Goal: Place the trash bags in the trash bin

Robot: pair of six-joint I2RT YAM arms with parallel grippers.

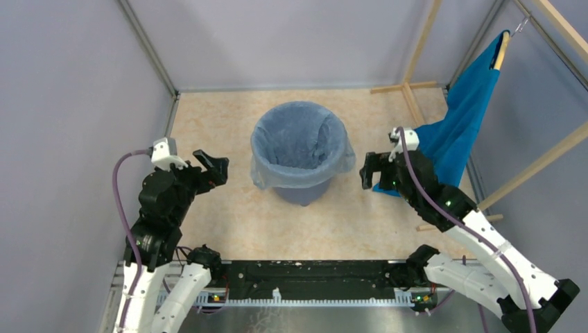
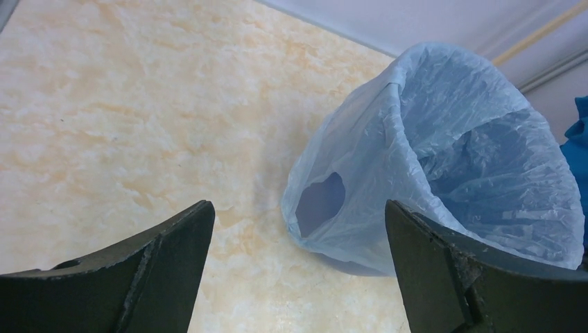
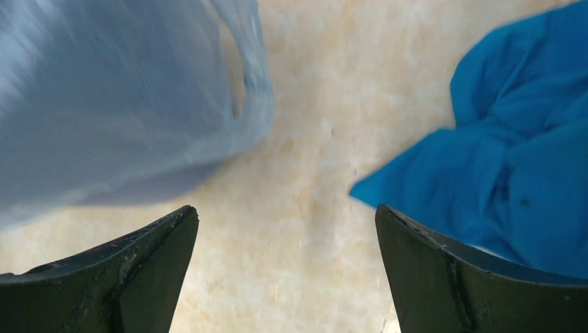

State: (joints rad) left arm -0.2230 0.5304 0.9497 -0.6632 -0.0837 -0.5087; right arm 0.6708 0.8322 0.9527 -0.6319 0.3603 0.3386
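Note:
The translucent pale-blue trash bag (image 1: 298,142) lines the round blue trash bin (image 1: 303,192) in the middle of the floor, its rim folded over the bin's edge and hanging down the sides. In the left wrist view the bag (image 2: 444,152) shows a handle hole low on its left side. In the right wrist view the bag (image 3: 111,104) is blurred at upper left. My left gripper (image 1: 213,165) is open and empty, left of the bin. My right gripper (image 1: 367,171) is open and empty, right of the bin.
A teal-blue cloth (image 1: 461,121) hangs from a wooden hanger at the right and pools on the floor behind my right gripper; it also shows in the right wrist view (image 3: 513,152). Wooden frame bars (image 1: 534,166) stand at the right. Grey walls enclose the marbled floor (image 1: 229,229).

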